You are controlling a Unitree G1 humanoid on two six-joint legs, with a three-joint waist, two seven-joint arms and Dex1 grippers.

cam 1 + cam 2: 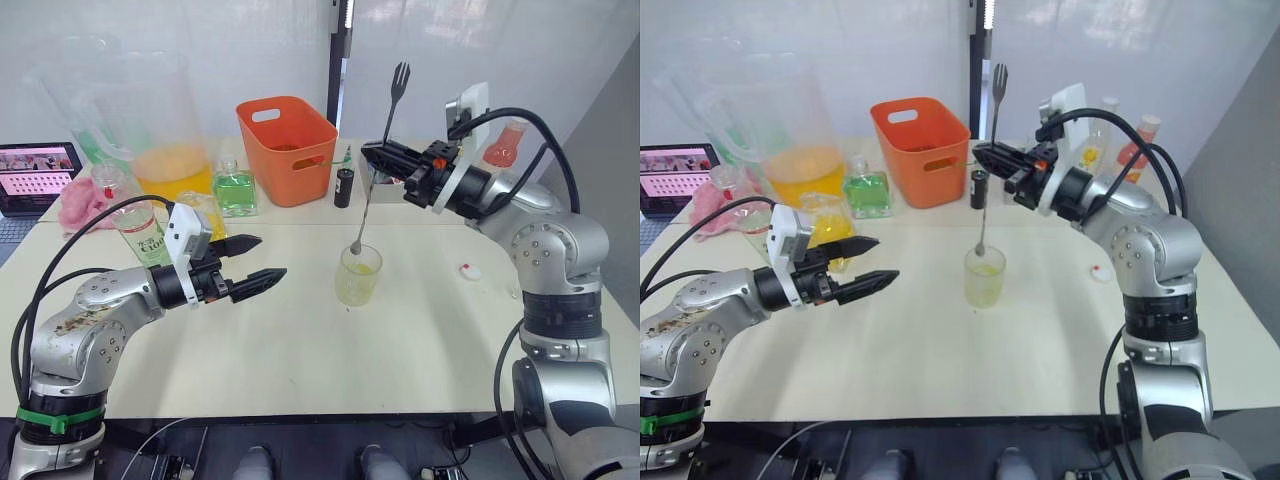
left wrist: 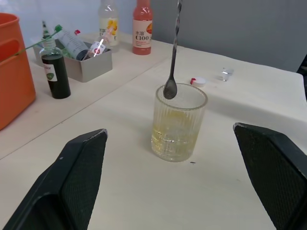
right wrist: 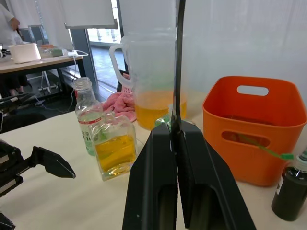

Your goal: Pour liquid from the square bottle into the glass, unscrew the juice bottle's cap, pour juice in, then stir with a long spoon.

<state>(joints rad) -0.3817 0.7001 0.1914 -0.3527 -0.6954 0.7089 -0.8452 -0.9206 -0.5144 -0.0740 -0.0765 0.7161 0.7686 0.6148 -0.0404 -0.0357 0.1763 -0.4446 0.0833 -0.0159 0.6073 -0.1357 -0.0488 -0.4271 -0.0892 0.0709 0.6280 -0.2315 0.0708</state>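
Note:
A ribbed glass (image 1: 358, 276) holding a little pale yellow liquid stands mid-table. My right gripper (image 1: 372, 153) is shut on the shaft of the long spoon (image 1: 366, 205), which hangs nearly upright with its forked end up. The spoon bowl (image 2: 170, 90) sits at the glass rim, above the liquid. To the left of the glass my left gripper (image 1: 270, 256) is open and empty, its fingers pointing at the glass. The square bottle (image 3: 113, 149) of yellow liquid and the labelled juice bottle (image 3: 86, 115) stand behind the left gripper. A white cap (image 1: 470, 271) lies right of the glass.
An orange basket (image 1: 287, 148), a green square bottle (image 1: 235, 190) and a large pitcher (image 1: 165, 140) of orange liquid stand at the back. A small dark bottle (image 1: 344, 187) and a grey tray (image 2: 81, 60) of bottles sit behind the glass. Laptop (image 1: 35, 175) and pink cloth (image 1: 85, 200) are far left.

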